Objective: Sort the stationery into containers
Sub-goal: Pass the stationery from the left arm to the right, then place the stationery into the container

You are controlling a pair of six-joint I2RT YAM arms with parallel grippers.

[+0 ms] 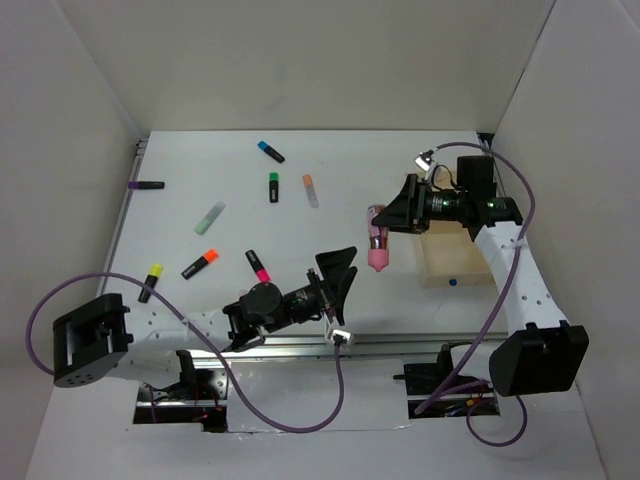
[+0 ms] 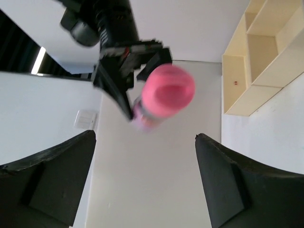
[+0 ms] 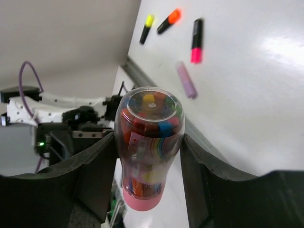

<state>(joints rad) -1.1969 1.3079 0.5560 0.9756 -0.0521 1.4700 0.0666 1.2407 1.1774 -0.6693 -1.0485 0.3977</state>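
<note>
Close to the tabletop's near edge, around its middle, the left gripper (image 1: 340,272) stands with its fingers spread wide and nothing between them, aimed toward the far right. Left of it, three markers lie in a row on the tabletop. The yellow-tipped black marker (image 1: 150,283) is nearest the left edge, then comes the orange-tipped black marker (image 1: 200,264), then the pink-tipped black marker (image 1: 258,266) just beside the left arm. Beyond the left gripper, the right gripper (image 1: 388,222) has its fingers closed on the sides of the clear bottle-shaped plastic tube with a pink cap (image 1: 378,243). The cap points toward the near edge, and the right wrist view shows the tube packed with coloured pieces. Just right of the tube, near the right edge, sits the light tan wooden compartment tray (image 1: 447,268), largely hidden under the right arm, with a small blue dot (image 1: 452,282) on its near rim. Further back lie the pale green marker (image 1: 209,218) and, at the left edge, the purple-tipped black marker (image 1: 147,185). Beyond the pale green marker, the green-tipped black marker (image 1: 273,187) lies beside the pale orange-tipped marker (image 1: 311,190). Farthest lies the blue-tipped black marker (image 1: 270,151).
</note>
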